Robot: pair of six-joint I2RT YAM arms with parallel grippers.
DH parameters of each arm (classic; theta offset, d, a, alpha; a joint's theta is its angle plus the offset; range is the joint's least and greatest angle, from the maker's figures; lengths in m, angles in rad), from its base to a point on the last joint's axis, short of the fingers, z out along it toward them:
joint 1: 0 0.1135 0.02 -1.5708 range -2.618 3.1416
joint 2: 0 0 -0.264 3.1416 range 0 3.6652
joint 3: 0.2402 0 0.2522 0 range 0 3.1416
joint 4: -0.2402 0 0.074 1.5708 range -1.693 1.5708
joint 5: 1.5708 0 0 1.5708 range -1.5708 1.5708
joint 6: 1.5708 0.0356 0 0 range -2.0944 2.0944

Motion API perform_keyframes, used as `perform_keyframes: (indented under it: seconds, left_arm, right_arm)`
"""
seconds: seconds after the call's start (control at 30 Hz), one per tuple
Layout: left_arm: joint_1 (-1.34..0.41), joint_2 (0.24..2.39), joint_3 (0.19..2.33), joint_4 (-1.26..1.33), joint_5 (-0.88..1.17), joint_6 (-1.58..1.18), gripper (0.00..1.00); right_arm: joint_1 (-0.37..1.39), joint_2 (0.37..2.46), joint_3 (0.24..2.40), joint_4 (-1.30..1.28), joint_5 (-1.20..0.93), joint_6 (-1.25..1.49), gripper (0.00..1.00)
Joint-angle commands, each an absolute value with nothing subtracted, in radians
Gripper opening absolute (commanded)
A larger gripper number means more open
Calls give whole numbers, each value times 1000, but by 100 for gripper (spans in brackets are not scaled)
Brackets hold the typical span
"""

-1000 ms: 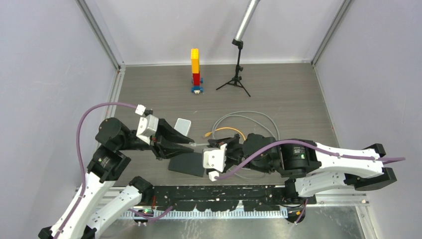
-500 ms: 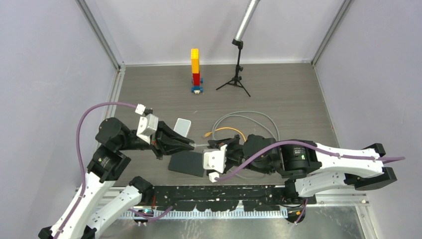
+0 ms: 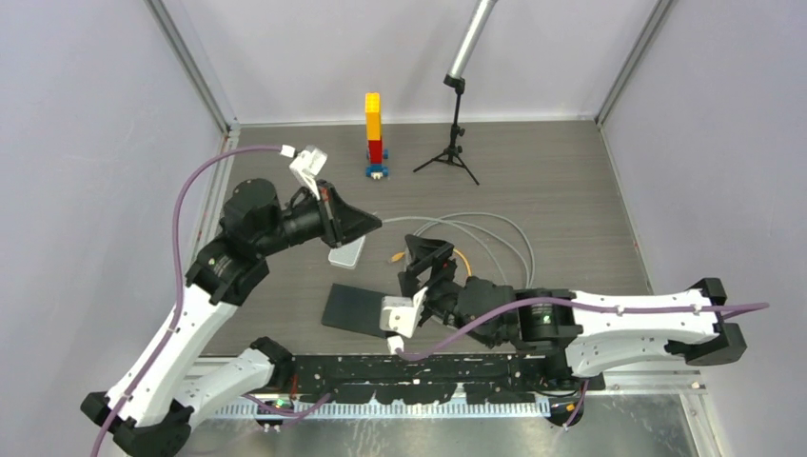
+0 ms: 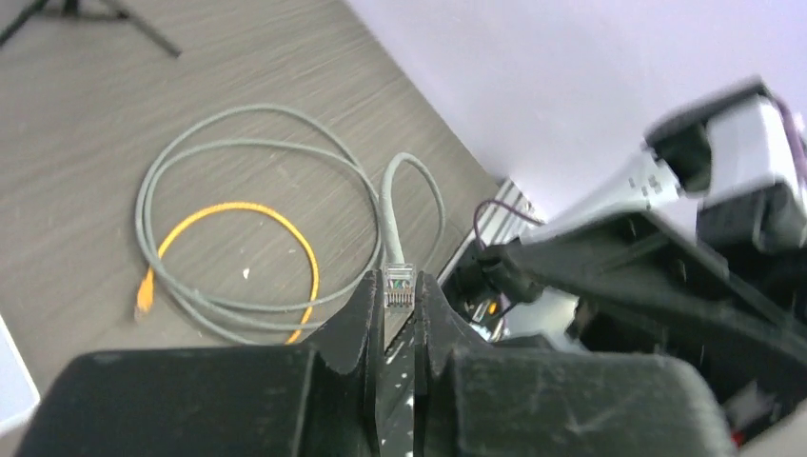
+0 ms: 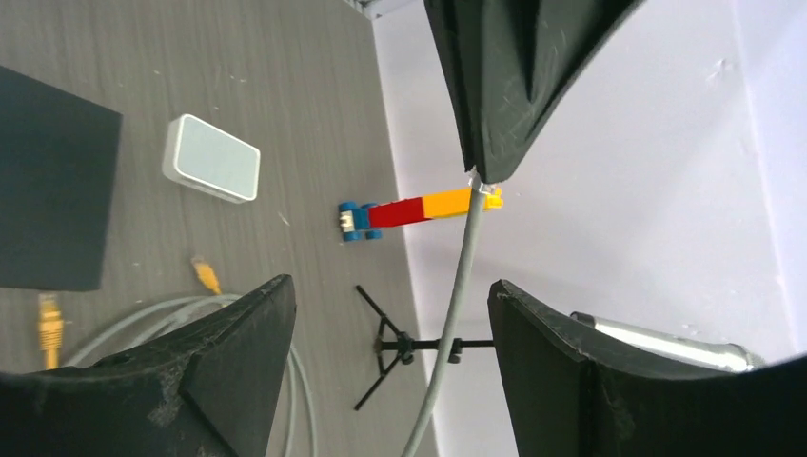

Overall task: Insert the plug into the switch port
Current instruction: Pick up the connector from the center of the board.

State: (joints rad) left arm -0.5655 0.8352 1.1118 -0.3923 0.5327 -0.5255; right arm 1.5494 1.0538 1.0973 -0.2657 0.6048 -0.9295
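The left gripper (image 3: 371, 224) has closed on the plug (image 4: 400, 286) and swung up toward the far side, drawing the grey cable (image 5: 463, 276) with it. The right gripper (image 5: 390, 286) has let go, its jaws now wide, and seems to have dropped back slightly.

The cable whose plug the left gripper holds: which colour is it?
Grey: the cable behind the plug shows best in the left wrist view.

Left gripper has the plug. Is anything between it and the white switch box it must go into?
Nothing visible is. The left gripper holds the plug above the table, and the white switch box lies apart from the black pad and the orange cable. The port itself is not visible.
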Motion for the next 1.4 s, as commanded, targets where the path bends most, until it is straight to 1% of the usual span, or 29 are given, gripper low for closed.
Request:
perform_keyframes:
  seconds: [0.0,0.07,0.17,0.23,0.37,0.5,0.67,0.83,0.93,0.97,1.0,1.07,1.17,1.2,1.27,1.3,1.33,1.37]
  left_arm:
    - [-568,884,1167,-556,285,-840,0]
    - [-568,875,1141,-560,265,-959,0]
    - [-567,829,1059,-483,256,-1138,0]
    - [-566,799,1029,-451,252,-1210,0]
    - [-568,778,1038,-480,250,-1259,0]
    - [-567,757,1058,-547,232,-1269,0]
    - [-568,733,1038,-543,227,-1287,0]
    - [-568,730,1017,-517,235,-1304,0]
    - [-568,735,1012,-505,247,-1310,0]
    - [-568,737,1011,-502,250,-1311,0]
    - [-568,738,1009,-500,251,-1313,0]
    - [-568,736,1004,-492,254,-1318,0]
    - [-567,727,990,-472,259,-1333,0]
    - [-568,724,979,-461,262,-1339,0]
    - [-567,718,962,-427,278,-1356,0]
    - [-568,717,952,-405,289,-1365,0]
    - [-568,717,942,-385,300,-1375,2]
    - [-567,718,934,-370,309,-1380,8]
  right_arm:
    - [1554,1065,964,147,706,-1186,79]
    - [1554,1097,911,282,729,-1272,78]
    - [1552,1158,841,531,757,-1422,78]
    - [1550,1210,823,663,774,-1502,77]
    - [1537,1271,819,743,774,-1532,76]
    - [1515,1317,803,877,742,-1570,76]
    - [1472,1338,823,865,706,-1544,76]
    - [1447,1330,836,773,670,-1475,74]
    - [1432,1332,835,767,657,-1444,73]
    - [1427,1335,838,770,654,-1442,71]
    - [1420,1338,840,775,650,-1440,66]
    - [1406,1346,844,775,636,-1430,51]
    - [1388,1359,850,773,628,-1422,35]
    - [1383,1363,853,773,628,-1419,29]
    - [1375,1365,857,776,627,-1411,9]
    - [1372,1364,859,775,627,-1404,2]
    - [1370,1360,859,771,626,-1398,1]
    - [1370,1356,859,762,626,-1389,1]
